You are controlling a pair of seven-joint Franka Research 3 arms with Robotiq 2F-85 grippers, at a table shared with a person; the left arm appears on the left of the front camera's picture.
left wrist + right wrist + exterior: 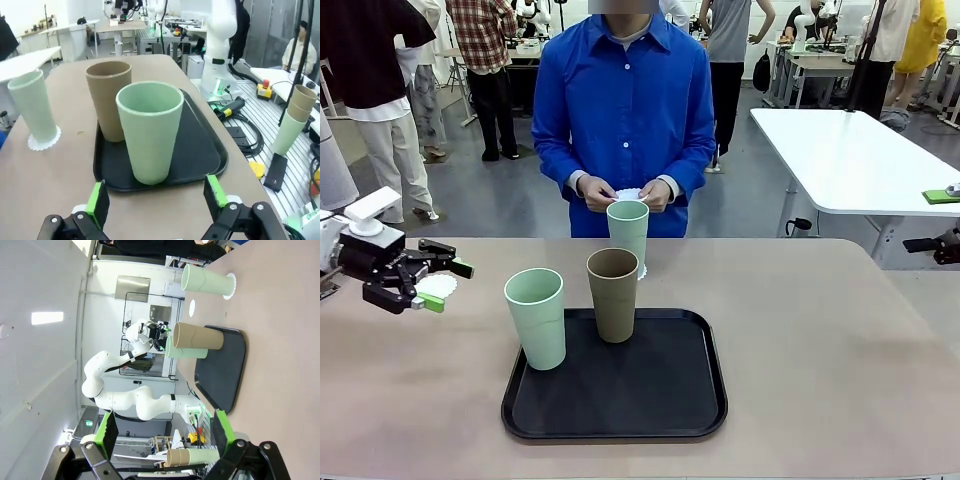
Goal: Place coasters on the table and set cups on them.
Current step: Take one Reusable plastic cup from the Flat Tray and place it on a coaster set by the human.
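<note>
Gaping empty, our left gripper (156, 194) hung by a coaster (438, 285). Our right gripper (165, 432) likewise spread wide, holding nothing.

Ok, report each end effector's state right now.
Left end effector: open, holding nothing.
Right end effector: open, holding nothing.

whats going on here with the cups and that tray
A person's hands hold a coaster at the far side of the table. One green cup already stands on a second coaster in front of them. Another green cup and a brown cup are on the black tray. The left gripper is open beside a third coaster left of the tray. The right gripper is open and holds nothing.
</note>
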